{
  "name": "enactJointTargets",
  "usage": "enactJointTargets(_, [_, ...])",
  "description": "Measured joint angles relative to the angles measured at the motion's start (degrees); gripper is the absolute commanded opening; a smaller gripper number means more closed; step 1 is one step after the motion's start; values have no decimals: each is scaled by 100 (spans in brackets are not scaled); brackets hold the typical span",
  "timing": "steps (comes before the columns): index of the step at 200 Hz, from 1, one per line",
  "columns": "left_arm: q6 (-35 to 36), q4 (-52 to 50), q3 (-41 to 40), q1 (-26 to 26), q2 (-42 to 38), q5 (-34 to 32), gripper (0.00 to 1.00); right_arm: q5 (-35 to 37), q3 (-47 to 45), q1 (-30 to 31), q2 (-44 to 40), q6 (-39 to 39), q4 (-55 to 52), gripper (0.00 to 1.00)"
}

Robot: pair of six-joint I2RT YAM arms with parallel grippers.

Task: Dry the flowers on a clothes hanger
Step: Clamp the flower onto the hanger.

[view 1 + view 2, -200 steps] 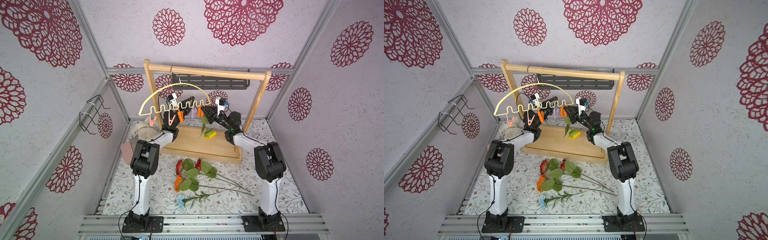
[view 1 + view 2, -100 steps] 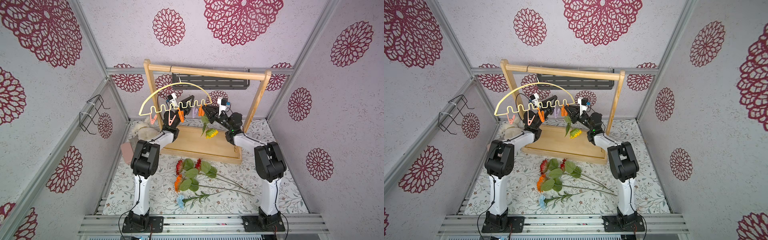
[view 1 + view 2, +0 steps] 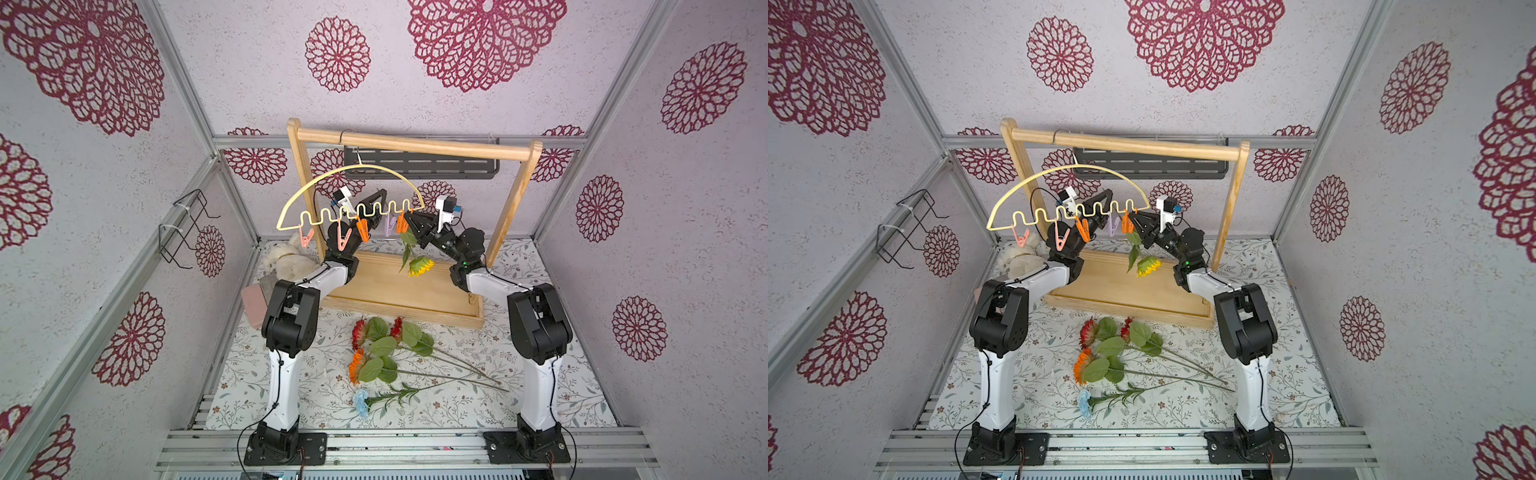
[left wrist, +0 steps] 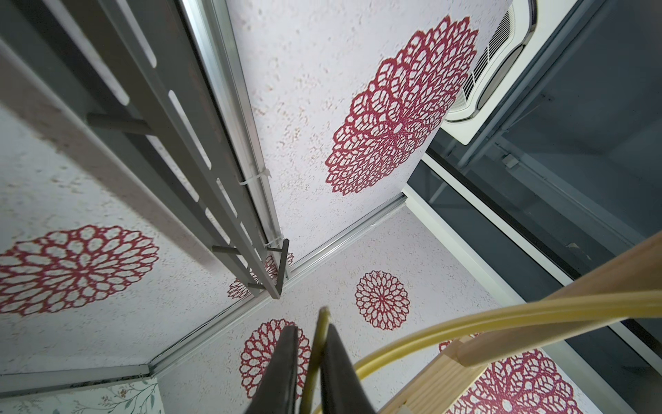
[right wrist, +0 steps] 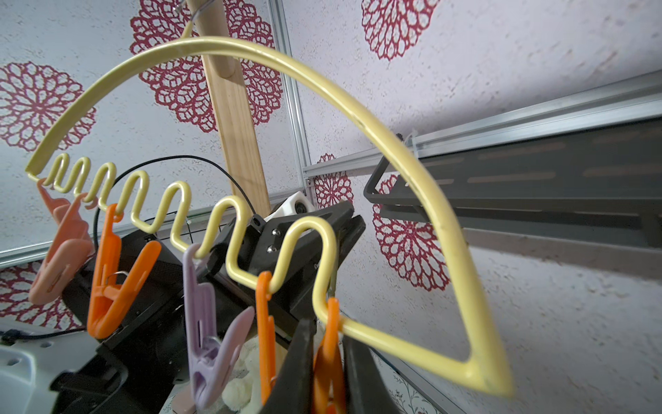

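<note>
The pale yellow clothes hanger (image 3: 353, 176) (image 3: 1084, 172) (image 5: 358, 118) hangs by its hook from the wooden rack. My left gripper (image 3: 380, 196) (image 4: 311, 333) reaches up behind its wavy bar, shut on the thin green stem (image 4: 317, 355) of the yellow flower (image 3: 420, 266) (image 3: 1148, 266), which hangs head down. My right gripper (image 3: 409, 216) (image 5: 329, 337) is shut on the rightmost orange clothespin (image 5: 329, 358) (image 3: 401, 224). The stem runs past this pin; whether the pin grips it I cannot tell. Two red flowers (image 3: 359, 332) (image 3: 398, 326), an orange flower (image 3: 356, 365) and a light blue flower (image 3: 360, 402) lie on the table.
The wooden rack (image 3: 415, 143) stands on its tray base (image 3: 395, 291). Pink (image 3: 306, 241), orange (image 3: 362, 230) and lilac (image 3: 390, 224) clothespins hang on the wavy bar. A plush toy (image 3: 282, 257) and a pink block (image 3: 254, 305) lie at the left. A black shelf (image 3: 419, 164) is on the back wall.
</note>
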Motion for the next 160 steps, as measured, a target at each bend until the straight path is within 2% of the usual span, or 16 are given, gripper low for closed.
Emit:
enactJointTargets(98, [-153,146,0,-90,0,-146,16,686,-170,160,195,-48,782,12])
enactJointTargets(160, [-232,219,0,-90,0,-192,16,743,-214,157,199,-48,955,13])
